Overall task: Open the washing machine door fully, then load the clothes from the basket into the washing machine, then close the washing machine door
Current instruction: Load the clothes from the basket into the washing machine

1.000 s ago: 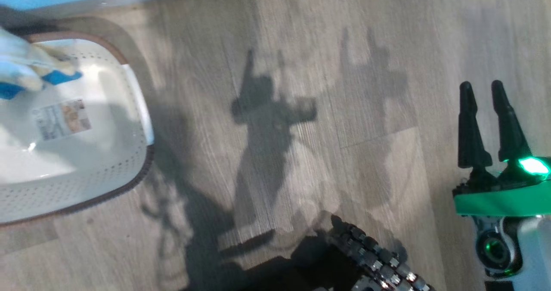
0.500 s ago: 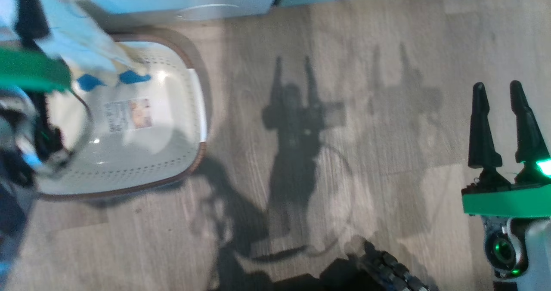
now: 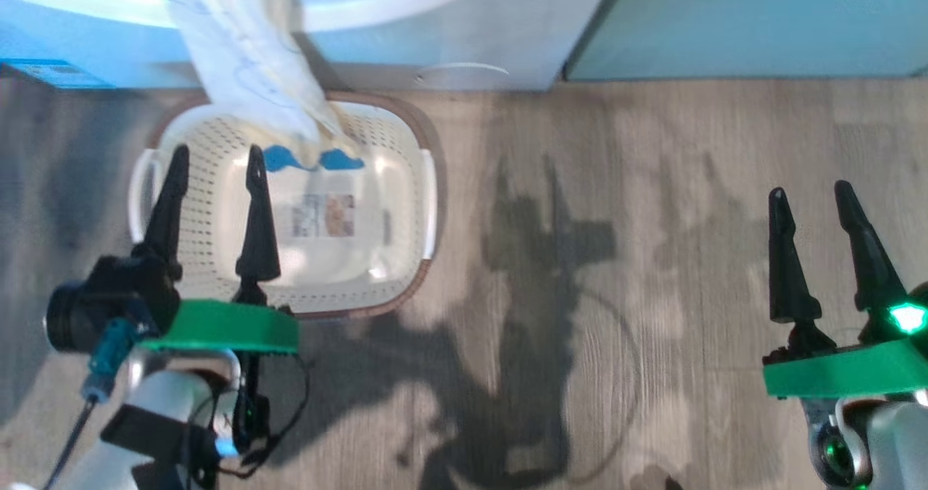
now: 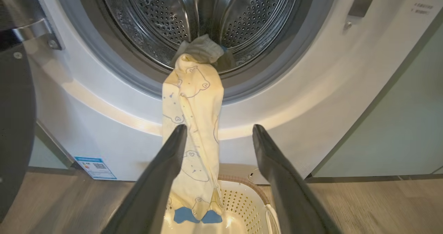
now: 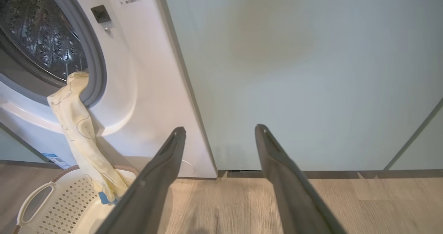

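Over the drum lip (image 4: 142, 83) — clothes (image 4: 192, 123) down into the basket (image 3: 391, 185); left tool (image 3: 216, 153), right tool (image 3: 809, 189) apart, empty.

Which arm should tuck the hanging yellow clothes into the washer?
Left, probably. The open left end effector points straight at the yellow garment hanging from the drum mouth into the basket. The right end effector faces the pale green cabinet door, off to the side.

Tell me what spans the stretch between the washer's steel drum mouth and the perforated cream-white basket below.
One cream-yellow, blue-patched garment drapes from the drum mouth down into the basket; left wrist view.
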You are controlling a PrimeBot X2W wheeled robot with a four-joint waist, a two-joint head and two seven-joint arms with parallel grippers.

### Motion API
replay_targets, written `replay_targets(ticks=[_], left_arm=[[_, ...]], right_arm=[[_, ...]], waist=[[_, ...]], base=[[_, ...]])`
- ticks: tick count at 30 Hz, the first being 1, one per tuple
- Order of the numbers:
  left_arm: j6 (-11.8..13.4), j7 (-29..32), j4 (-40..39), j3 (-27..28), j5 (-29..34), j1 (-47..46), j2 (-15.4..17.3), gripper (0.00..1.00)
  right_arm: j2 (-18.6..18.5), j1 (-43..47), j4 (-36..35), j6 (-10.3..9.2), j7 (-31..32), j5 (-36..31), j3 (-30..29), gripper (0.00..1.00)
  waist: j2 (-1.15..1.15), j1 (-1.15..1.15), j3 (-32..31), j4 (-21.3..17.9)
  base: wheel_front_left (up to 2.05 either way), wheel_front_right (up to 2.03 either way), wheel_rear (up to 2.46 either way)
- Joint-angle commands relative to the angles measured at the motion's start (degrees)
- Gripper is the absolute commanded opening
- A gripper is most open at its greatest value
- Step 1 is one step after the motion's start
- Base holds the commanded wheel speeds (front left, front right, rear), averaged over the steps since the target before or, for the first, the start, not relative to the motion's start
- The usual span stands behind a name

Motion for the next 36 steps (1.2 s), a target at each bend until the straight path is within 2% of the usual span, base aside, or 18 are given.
replay_targets(ticks=[1, 15, 36], left_arm=[[0.66, -0.71, -0.93, 1.80, -0.27, 0.58, 0.35, 1.00], [-1.66, -1.78, 4.26, -1.11, -1.60, 4.82, -2.67, 1.00], [-2.20, -1.28, 5.90, -2.04, -2.20, 5.16, -2.43, 1.00]], right_arm=[[-1.14, 1.55, -1.33, -0.16, -0.53, -0.55, 0.83, 1.00], [-1.34, 5.18, 0.68, -0.16, -0.53, -1.62, 1.32, 1.00], [-1.29, 6.68, 0.55, -0.16, -0.54, -1.72, 1.85, 1.00]], waist=[[0.00, 0.01, -2.70, 2.19], [0.00, 0.01, -10.61, 3.90], [0.00, 0.01, -12.10, 2.95]], base=[[0.00, 0.00, 0.00], [0.00, 0.00, 0.00], [0.00, 0.00, 0.00]])
